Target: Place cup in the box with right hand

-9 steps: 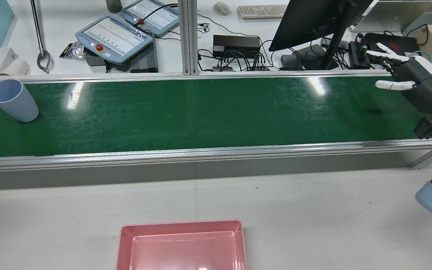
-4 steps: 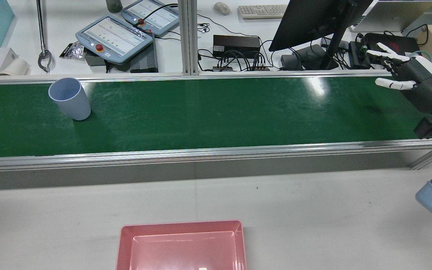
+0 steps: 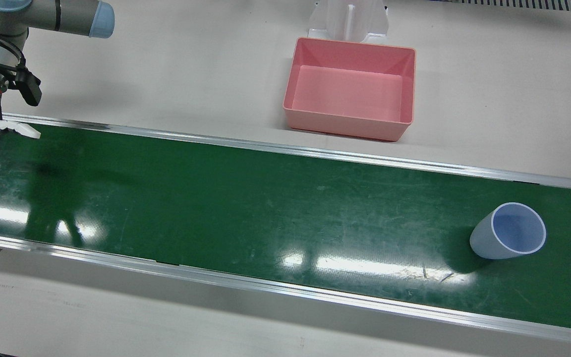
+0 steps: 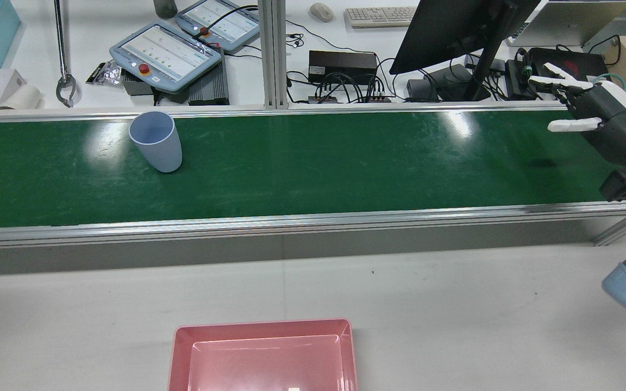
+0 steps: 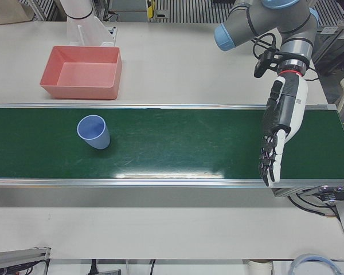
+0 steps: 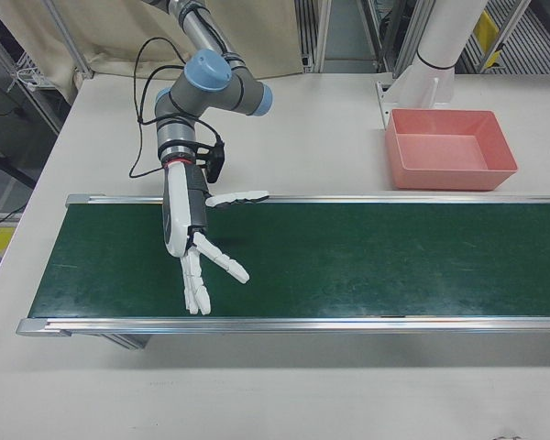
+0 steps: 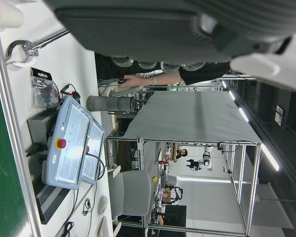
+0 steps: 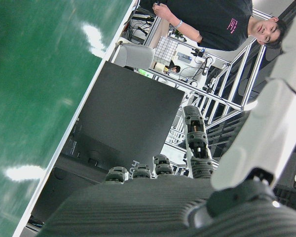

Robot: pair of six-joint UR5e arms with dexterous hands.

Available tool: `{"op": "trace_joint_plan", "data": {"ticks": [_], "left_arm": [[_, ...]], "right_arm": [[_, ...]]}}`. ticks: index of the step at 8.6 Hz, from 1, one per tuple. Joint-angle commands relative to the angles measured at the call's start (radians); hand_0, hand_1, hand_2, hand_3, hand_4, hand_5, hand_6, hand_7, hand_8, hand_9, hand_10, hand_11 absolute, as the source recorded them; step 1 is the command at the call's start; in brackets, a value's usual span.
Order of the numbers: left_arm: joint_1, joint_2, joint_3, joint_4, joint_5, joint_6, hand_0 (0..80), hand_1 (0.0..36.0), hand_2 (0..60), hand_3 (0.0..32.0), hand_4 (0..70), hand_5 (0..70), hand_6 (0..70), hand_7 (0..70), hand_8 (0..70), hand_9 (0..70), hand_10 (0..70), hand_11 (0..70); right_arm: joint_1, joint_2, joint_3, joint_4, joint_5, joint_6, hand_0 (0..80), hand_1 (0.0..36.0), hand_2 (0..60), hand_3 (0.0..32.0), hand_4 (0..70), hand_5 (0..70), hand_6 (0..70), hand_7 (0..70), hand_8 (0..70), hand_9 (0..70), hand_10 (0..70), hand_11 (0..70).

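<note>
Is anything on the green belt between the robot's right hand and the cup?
No. The belt is bare between the right hand and the cup. The hand waits open at one end, and the cup stands upright far along the belt.

Front view: nearly overhead from the operators' side, pedestals toward 12 o'clock, green belt [image 3: 265, 208] crossing from 9 to 3 o'clock. Rear view: high behind the arms, facing forward; shares belt [image 4: 313, 163] and pink box [image 4: 264, 355]. Left-front and right-front views: elevated, each covering one belt half. Hand views: close, rotated sideways, looking past the belt edge to the desks.
</note>
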Motion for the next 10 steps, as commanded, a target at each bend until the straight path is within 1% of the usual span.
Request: {"op": "trace_joint_plan", "data": {"ticks": [1,2,3,4,5,6,7,8,9,10], "left_arm": [[0.000,0.000,0.000,0.000,0.001,0.000,0.0,0.0,0.0,0.0,0.0,0.0,0.0,0.0,0.0,0.0,0.0,0.0],[0.001,0.000,0.000,0.000,-0.001,0.000,0.0,0.0,0.0,0.0,0.0,0.0,0.0,0.0,0.0,0.0,0.0,0.0],[0.000,0.000,0.000,0.000,-0.001,0.000,0.0,0.0,0.0,0.0,0.0,0.0,0.0,0.0,0.0,0.0,0.0,0.0],[0.000,0.001,0.000,0.000,0.001,0.000,0.0,0.0,0.0,0.0,0.0,0.0,0.0,0.0,0.0,0.0,0.0,0.0],[0.000,0.000,0.000,0.000,0.001,0.000,0.0,0.0,0.0,0.0,0.0,0.0,0.0,0.0,0.0,0.0,0.0,0.0],[0.000,0.000,0.000,0.000,-0.001,0.000,0.0,0.0,0.0,0.0,0.0,0.0,0.0,0.0,0.0,0.0,0.0,0.0],[0.000,0.000,0.000,0.000,-0.001,0.000,0.0,0.0,0.0,0.0,0.0,0.0,0.0,0.0,0.0,0.0,0.0,0.0],[0.000,0.000,0.000,0.000,-0.001,0.000,0.0,0.0,0.0,0.0,0.0,0.0,0.0,0.0,0.0,0.0,0.0,0.0],[0.000,0.000,0.000,0.000,-0.001,0.000,0.0,0.0,0.0,0.0,0.0,0.0,0.0,0.0,0.0,0.0,0.0,0.0],[0.001,0.000,0.000,0.000,0.001,0.000,0.0,0.0,0.0,0.0,0.0,0.0,0.0,0.0,0.0,0.0,0.0,0.0]], "right_arm": [[-0.002,0.000,-0.002,0.000,-0.001,0.000,44.2,7.8,10.2,0.0,12.0,3.1,3.4,10.4,1.4,5.2,2.1,4.2],[-0.002,0.000,-0.002,0.000,-0.001,0.000,43.2,8.8,13.9,0.0,10.9,3.1,3.4,10.3,1.4,5.1,2.1,4.2],[-0.003,0.000,-0.002,0.000,-0.001,0.000,44.2,7.9,10.3,0.0,12.2,3.1,3.5,10.5,1.4,5.2,2.1,4.2],[-0.005,-0.002,-0.002,-0.001,-0.001,0.000,42.3,9.6,17.4,0.0,11.0,3.1,3.4,10.6,1.4,5.2,2.2,4.3],[-0.008,-0.002,-0.002,-0.001,-0.001,0.000,45.1,6.9,6.7,0.0,13.4,3.1,3.5,10.7,1.4,5.3,2.1,4.2],[-0.014,-0.002,-0.002,-0.001,-0.001,-0.002,43.0,8.7,14.0,0.0,11.1,3.1,3.5,10.7,1.4,5.2,2.1,4.2],[-0.017,0.003,-0.018,-0.001,0.000,0.000,44.1,7.8,10.2,0.0,12.2,3.1,3.4,10.6,1.4,5.2,2.0,4.1],[-0.028,0.005,-0.020,-0.001,0.000,0.000,44.1,7.8,10.2,0.0,12.0,3.1,3.4,10.3,1.4,5.2,2.1,4.2],[-0.032,0.006,-0.020,-0.001,0.000,0.000,45.3,6.8,6.1,0.0,13.2,3.1,3.3,10.2,1.4,5.2,2.0,4.1],[-0.035,0.006,-0.020,-0.001,0.000,0.000,44.3,7.5,8.9,0.0,12.2,3.0,3.3,10.3,1.4,5.2,2.0,4.1]]}}
